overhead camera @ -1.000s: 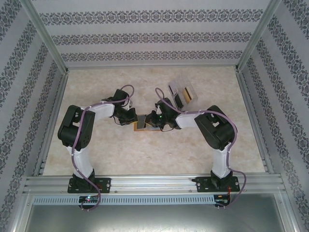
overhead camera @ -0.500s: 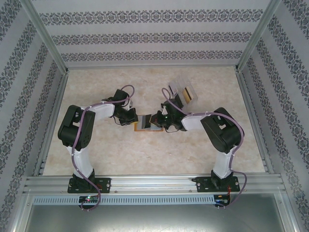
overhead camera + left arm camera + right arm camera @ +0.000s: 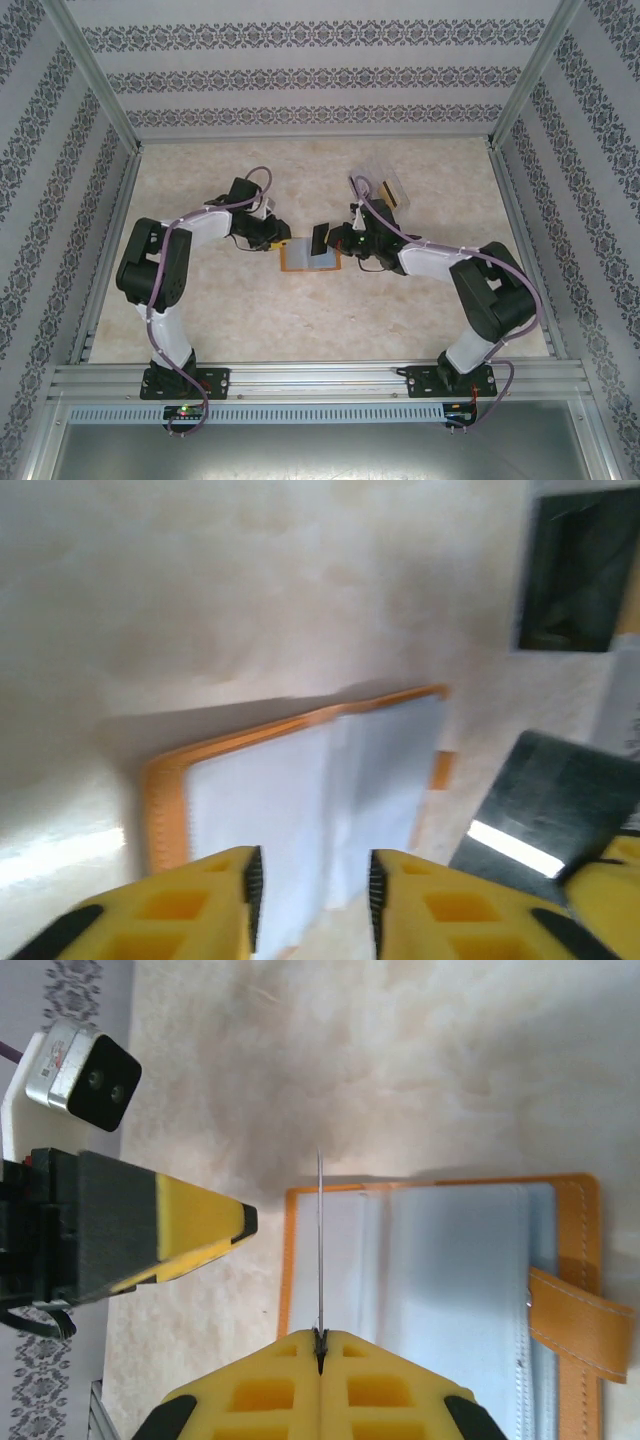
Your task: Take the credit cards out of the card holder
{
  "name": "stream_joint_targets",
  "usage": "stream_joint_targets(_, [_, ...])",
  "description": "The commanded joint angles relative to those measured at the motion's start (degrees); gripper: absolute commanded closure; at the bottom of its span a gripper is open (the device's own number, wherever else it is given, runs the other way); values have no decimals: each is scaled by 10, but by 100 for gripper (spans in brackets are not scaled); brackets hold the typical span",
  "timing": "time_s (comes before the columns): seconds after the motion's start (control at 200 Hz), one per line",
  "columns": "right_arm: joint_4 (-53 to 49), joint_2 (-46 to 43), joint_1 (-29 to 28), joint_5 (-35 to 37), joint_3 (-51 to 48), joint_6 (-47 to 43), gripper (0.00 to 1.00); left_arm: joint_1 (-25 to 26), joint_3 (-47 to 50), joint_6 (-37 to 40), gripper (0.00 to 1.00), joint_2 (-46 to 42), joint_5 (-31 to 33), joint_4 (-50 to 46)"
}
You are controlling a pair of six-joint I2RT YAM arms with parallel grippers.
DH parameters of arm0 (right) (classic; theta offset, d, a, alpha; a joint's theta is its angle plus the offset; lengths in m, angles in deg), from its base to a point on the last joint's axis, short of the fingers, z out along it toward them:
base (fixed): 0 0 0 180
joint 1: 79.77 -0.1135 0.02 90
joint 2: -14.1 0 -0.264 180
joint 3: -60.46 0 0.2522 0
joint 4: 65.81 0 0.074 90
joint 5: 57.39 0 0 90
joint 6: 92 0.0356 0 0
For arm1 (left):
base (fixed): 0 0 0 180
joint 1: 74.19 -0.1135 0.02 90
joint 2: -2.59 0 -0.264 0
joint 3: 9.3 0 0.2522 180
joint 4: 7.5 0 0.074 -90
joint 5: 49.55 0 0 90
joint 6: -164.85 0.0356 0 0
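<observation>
**Top view.** The holder (image 3: 308, 260) lies open on the desk (image 3: 250, 330) between the two pincers. A second ago the left pincer (image 3: 274, 241) was shut at its left edge. Now it has let go and drawn back just beside that edge. The right pincer (image 3: 332, 241) has risen with a dark card (image 3: 320, 238), now clear of the pockets. A clear box (image 3: 388, 188) sits behind the right pincer.

**Left wrist.** The left pincer (image 3: 310, 885) has its jaws parted and empty, with the holder (image 3: 300, 800) just ahead and below. The card (image 3: 545, 795) hangs to the right.

**Right wrist.** The right pincer (image 3: 320, 1338) is clamped on the card (image 3: 320, 1250), seen edge-on above the holder (image 3: 450, 1280).

**Meaning.** One card is probably extracted and awaits setting down. Whether the pockets hide another cannot be told.
</observation>
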Motion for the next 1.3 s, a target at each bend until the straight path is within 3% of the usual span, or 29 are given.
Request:
stream_joint_targets(0.0, [22,-19,11,-40,-1,-31,100,-8,21,-46,55,-53,-68,94])
stream_joint_targets(0.085, [46,-20,21,-79,5,-19,100,-8,46,-81,48,-69,-112,167])
stream_joint_targets(0.455, [173,-9,43,-192,22,77,100,-1,89,-179,47,-67,-194,346])
stream_joint_targets(0.555, [189,-5,44,-203,26,92,100,3,91,-198,52,-65,-204,383])
stream_joint_targets(0.989, [239,17,48,-219,42,138,99,8,101,-249,94,-67,-218,462])
stream_joint_targets(1.104, [255,25,42,-214,48,155,84,9,101,-243,96,-73,-214,449])
stream_joint_targets(1.294, [272,44,30,-197,68,173,81,9,105,-244,98,-80,-207,441])
